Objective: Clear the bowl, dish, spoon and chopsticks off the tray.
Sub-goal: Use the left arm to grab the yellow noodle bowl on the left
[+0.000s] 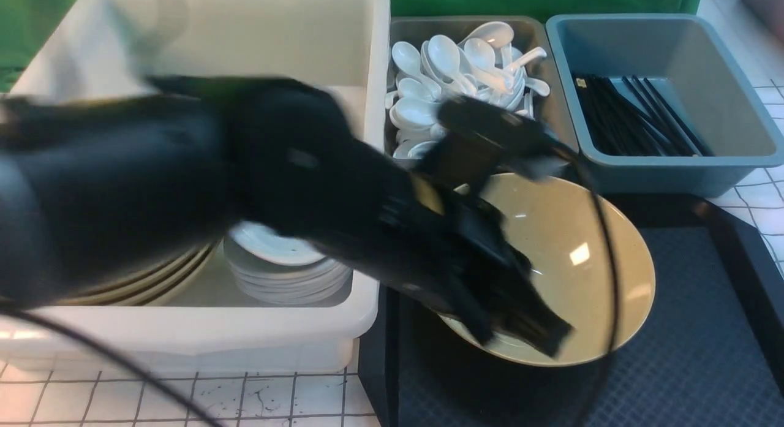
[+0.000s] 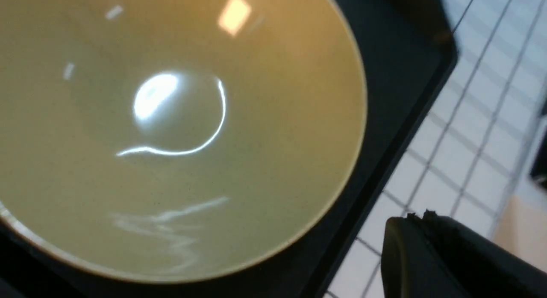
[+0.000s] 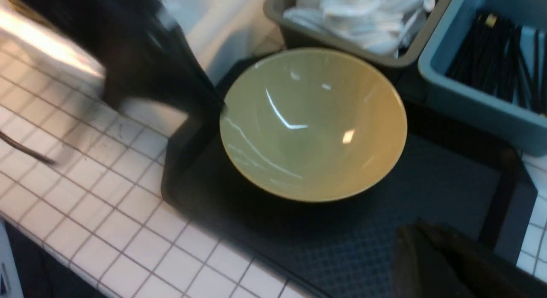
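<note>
Only the mustard-yellow bowl [image 1: 576, 255] stands on the black tray [image 1: 704, 353], at its far left. My left gripper [image 1: 542, 335], blurred, hangs over the bowl's near-left rim. In the left wrist view its fingers meet at the tips [image 2: 421, 213], shut on nothing, beside the bowl [image 2: 179, 131]. My right gripper [image 3: 418, 221] is also shut and empty, and hovers above the tray [image 3: 342, 246] on the near side of the bowl [image 3: 312, 122]. It does not show in the front view. No dish, spoon or chopsticks lies on the tray.
A white bin [image 1: 202, 329] left of the tray holds stacked yellow bowls and white dishes [image 1: 282, 268]. Behind the tray, a grey bin [image 1: 465, 71] is full of white spoons and a blue-grey bin [image 1: 661, 96] holds black chopsticks. White tiles surround everything.
</note>
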Controlling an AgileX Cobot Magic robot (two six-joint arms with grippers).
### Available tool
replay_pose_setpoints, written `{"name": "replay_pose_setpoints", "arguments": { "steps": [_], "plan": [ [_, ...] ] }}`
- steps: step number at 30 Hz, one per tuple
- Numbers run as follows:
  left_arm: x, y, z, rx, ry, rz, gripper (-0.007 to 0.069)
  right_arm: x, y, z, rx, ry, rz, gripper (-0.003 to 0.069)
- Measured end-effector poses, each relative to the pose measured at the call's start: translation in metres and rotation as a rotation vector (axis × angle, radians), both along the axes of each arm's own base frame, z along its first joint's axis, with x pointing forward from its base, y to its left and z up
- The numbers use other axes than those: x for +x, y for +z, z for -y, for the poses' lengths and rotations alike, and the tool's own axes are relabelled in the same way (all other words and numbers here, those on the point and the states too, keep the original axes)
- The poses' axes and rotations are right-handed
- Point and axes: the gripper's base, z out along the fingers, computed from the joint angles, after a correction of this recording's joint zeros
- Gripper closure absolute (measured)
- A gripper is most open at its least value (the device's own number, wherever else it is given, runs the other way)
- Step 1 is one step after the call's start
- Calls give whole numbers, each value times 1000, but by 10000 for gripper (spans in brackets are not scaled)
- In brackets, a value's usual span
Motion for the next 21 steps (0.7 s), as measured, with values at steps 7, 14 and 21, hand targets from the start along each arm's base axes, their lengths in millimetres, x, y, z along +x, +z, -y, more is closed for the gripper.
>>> {"name": "replay_pose_setpoints", "arguments": {
  "steps": [7, 14, 21],
  "plan": [
    [1, -30, 50, 185, -183, 156, 422, -8, 0, 4, -8, 13, 36, 624],
    [10, -65, 67, 275, -239, 214, 95, -8, 0, 4, -39, 35, 54, 621],
    [29, -109, 78, 380, -275, 342, 76, -8, 0, 4, -62, 50, 67, 618]
  ]
}}
